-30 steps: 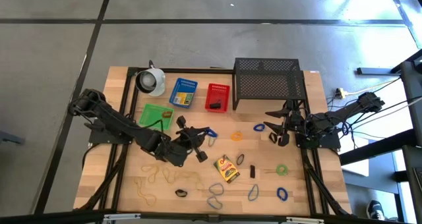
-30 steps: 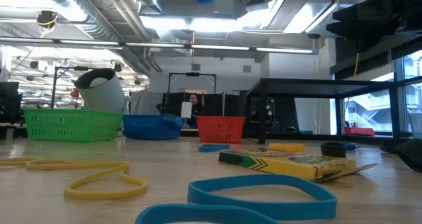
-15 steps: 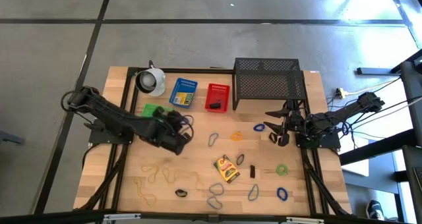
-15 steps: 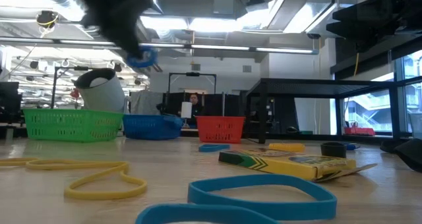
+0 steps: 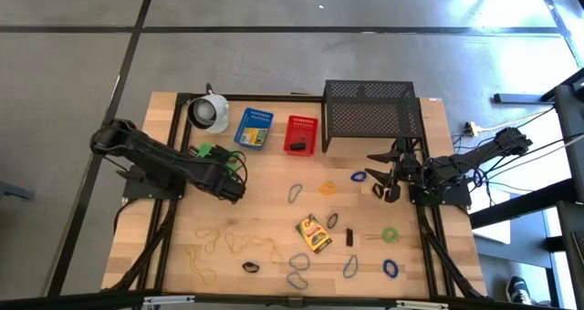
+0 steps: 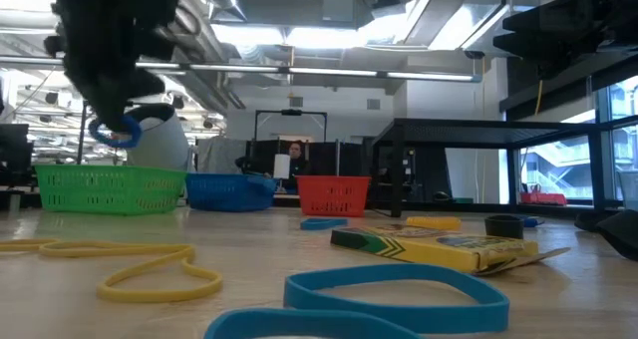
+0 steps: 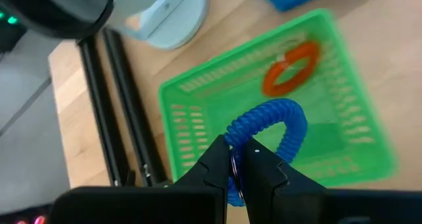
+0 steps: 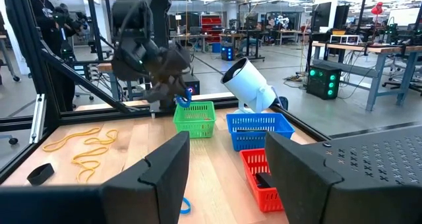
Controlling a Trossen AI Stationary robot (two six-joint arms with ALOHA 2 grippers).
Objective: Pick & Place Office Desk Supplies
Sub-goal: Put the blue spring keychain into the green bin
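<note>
My left gripper (image 7: 236, 157) is shut on a blue rubber-band loop (image 7: 273, 122) above the green basket (image 7: 198, 125), which holds an orange band (image 7: 290, 69). In the low view the loop (image 6: 115, 133) hangs just over the basket's rim (image 6: 110, 171). My right gripper (image 5: 388, 180) waits open at the table's right side, with nothing between its fingers. Loose bands in several colours, such as a blue one (image 5: 298, 261), lie flat on the wood. So do a crayon box (image 5: 314, 232) and small dark clips (image 5: 349, 237). My left gripper pinches one end of the blue loop (image 7: 237, 137) between its two fingers. The fingers slant down from above, coming from the table's left. The rest of the loop curls out past the fingertips, lifted clear over the green basket.
A blue basket (image 5: 254, 129) and a red basket (image 5: 302, 134) stand beside the green one along the far side. A white cup (image 5: 210, 111) lies at the far left. A black wire-mesh rack (image 5: 370, 114) stands at the far right. Yellow bands (image 5: 214, 246) lie near the front left.
My left gripper has carried the blue loop from the table's middle toward the left edge and a little toward the far edge. It has come down and tipped its fingers downward, so the loop now hangs over the green basket.
</note>
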